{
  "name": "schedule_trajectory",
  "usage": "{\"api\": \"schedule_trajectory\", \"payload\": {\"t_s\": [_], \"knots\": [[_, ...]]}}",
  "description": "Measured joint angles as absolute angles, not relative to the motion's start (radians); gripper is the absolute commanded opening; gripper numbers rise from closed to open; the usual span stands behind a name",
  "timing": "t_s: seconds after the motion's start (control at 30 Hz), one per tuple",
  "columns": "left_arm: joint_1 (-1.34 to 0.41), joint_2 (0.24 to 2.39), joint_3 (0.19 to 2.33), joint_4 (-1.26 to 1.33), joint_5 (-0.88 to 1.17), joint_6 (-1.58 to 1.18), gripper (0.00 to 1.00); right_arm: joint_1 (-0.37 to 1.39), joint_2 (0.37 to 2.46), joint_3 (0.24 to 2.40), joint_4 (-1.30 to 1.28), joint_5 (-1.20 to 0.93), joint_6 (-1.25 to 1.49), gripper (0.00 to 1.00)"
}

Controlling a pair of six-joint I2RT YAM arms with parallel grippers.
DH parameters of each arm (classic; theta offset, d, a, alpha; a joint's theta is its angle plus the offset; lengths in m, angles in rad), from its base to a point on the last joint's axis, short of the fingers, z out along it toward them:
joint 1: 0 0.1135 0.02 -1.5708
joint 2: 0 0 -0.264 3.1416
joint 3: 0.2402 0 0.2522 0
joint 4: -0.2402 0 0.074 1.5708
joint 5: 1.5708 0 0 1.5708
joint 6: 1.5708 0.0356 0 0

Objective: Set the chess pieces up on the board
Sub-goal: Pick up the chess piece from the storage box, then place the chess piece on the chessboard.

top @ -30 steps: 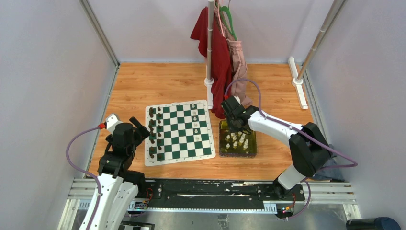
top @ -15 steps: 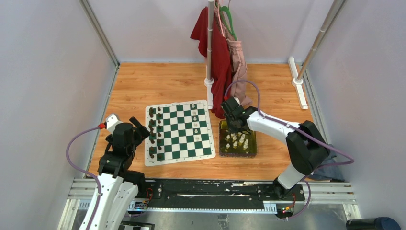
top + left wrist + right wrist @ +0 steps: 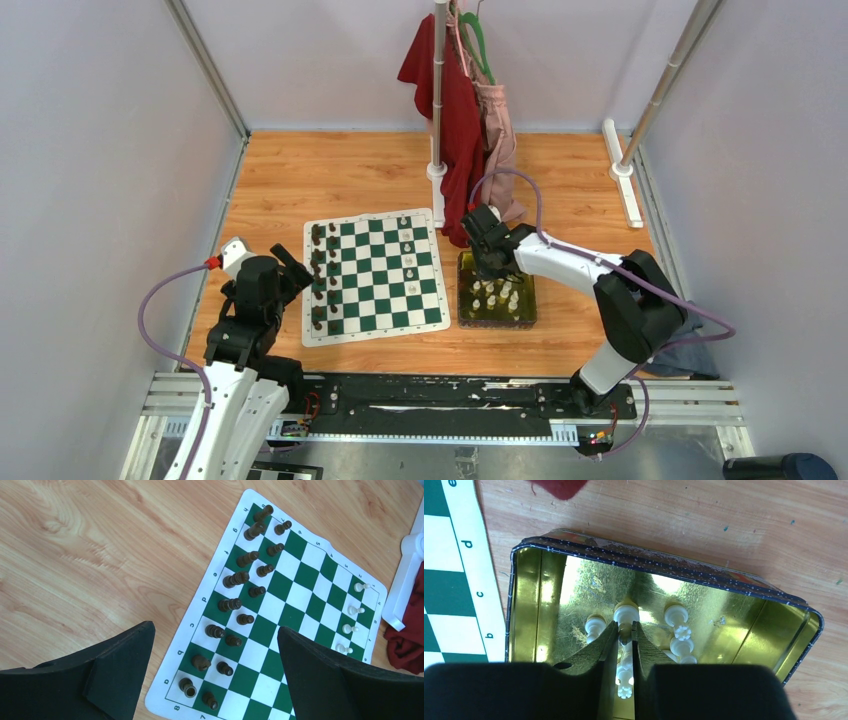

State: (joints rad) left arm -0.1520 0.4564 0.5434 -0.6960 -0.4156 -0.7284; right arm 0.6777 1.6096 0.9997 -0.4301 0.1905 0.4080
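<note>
Some of the chess pieces [image 3: 675, 615] lie in the gold-lined tray [image 3: 664, 565], a loose cluster of cream men around its middle and near side. One of them, a cream piece [image 3: 626, 614], sits between the fingers of my right hand [image 3: 625, 626]. The two black fingers are drawn almost together and clenched on its stem, and its round base shows just beyond the tips. I cannot tell whether it has left the tray floor. Another cream man stands just left of those fingers and a few more just right of them. Six white men [image 3: 355, 610] stand upright on the board [image 3: 380, 285], in a line running far to near, one file in from its right edge.

The board lies flat on the wooden tabletop [image 3: 330, 170], left of the tray, its white border just beside the tray's left wall. The dark brown chessmen [image 3: 235, 578] fill the two files along the board's left edge, all upright. My left hand [image 3: 215, 630] hangs at the board's near left edge, above those dark men, its fingers spread wide, released and grasping nothing.

Beyond the tray a red cloth [image 3: 445, 110] and a pink cloth [image 3: 497, 130] hang from an upright pole [image 3: 438, 90], the red hem coming down near the tray's far left corner
</note>
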Motion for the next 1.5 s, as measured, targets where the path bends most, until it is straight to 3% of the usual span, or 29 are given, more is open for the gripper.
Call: {"api": "schedule_trajectory", "payload": {"t_s": [0.23, 0.47, 1.5], "knots": [[-0.152, 0.456, 0.543, -0.696, -0.416, -0.728, 1.00, 0.677, 1.609, 1.000, -0.427, 0.191, 0.408, 0.04], [-0.152, 0.456, 0.543, -0.696, -0.416, -0.728, 1.00, 0.677, 1.603, 1.001, -0.434, 0.203, 0.397, 0.00], [-0.152, 0.444, 0.543, -0.696, -0.424, -0.730, 1.00, 0.770, 1.549, 1.195, -0.597, 0.284, 0.332, 0.00]]}}
